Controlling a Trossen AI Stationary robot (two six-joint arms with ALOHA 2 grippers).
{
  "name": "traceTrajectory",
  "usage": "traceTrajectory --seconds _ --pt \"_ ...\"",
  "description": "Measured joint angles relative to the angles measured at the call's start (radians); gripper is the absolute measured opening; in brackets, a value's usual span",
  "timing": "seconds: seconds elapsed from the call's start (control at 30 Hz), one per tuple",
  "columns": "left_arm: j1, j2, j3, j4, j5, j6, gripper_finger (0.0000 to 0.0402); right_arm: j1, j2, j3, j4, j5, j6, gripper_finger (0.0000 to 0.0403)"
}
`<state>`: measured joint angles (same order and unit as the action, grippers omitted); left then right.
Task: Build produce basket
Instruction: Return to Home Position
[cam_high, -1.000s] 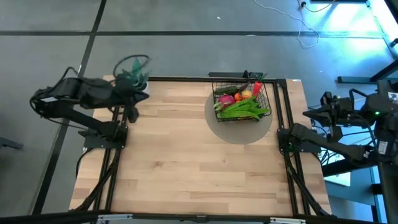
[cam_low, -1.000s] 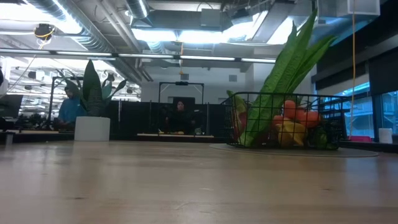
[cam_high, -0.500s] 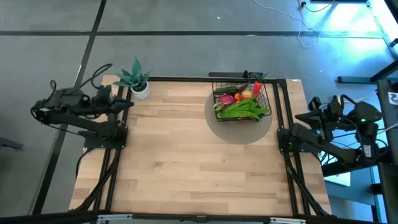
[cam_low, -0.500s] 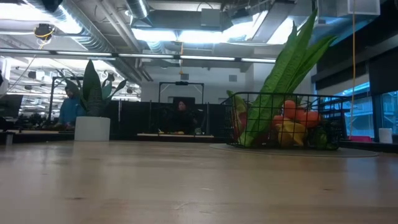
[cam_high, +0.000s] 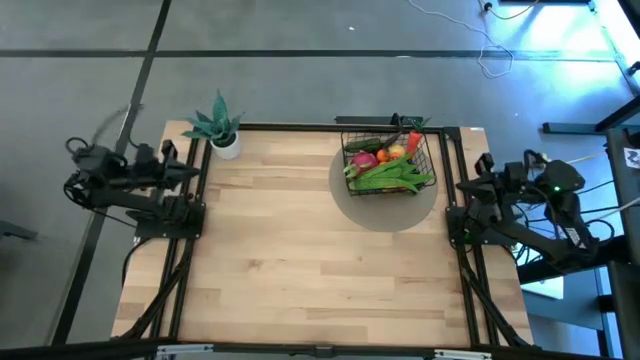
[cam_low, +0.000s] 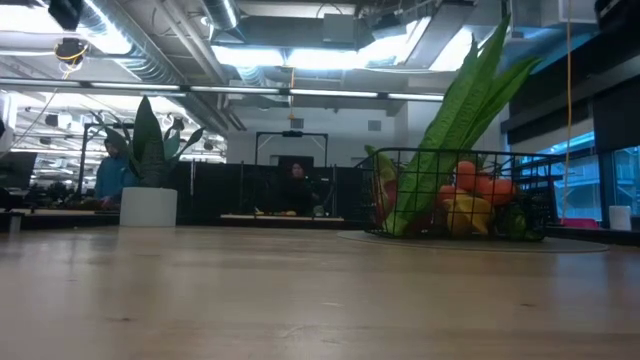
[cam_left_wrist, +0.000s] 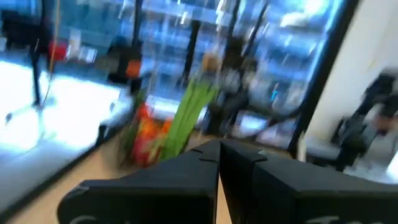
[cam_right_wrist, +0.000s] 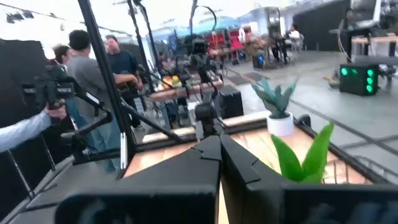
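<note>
The black wire basket stands on a round grey mat at the far right of the table. It holds the produce: long green leaves, a red radish, orange pieces and others. In the low view the green leaves rise above the basket. My left gripper is shut at the table's left edge and my right gripper is shut at its right edge. Both are well clear of the basket, with nothing between the shut fingers.
A potted spiky plant in a white pot stands at the table's far left corner. Black frame rails run along both side edges. People stand in the room beyond the table. The bare wooden tabletop fills the middle and near side.
My left gripper has drawn back from beside the potted plant toward the table's left edge, sinking and tipping up to about level as the arm folds. My right arm has folded lower too, its gripper now at the table's right edge. Basket and produce have stayed put.
</note>
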<state>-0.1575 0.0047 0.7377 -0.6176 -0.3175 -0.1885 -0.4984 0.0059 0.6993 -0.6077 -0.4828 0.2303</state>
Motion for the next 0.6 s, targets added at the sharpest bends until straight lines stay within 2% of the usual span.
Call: traceTrajectory --seconds 0.2,0.6 --pt "0.0 0.002 -0.063 0.131 0.063 0.067 0.0 0.0 0.0 -0.109 0.16 -0.042 0.002 0.0" --pt "0.0 0.0 -0.286 0.343 0.071 0.12 0.0 0.0 0.001 -0.379 0.572 -0.096 0.08 0.0"
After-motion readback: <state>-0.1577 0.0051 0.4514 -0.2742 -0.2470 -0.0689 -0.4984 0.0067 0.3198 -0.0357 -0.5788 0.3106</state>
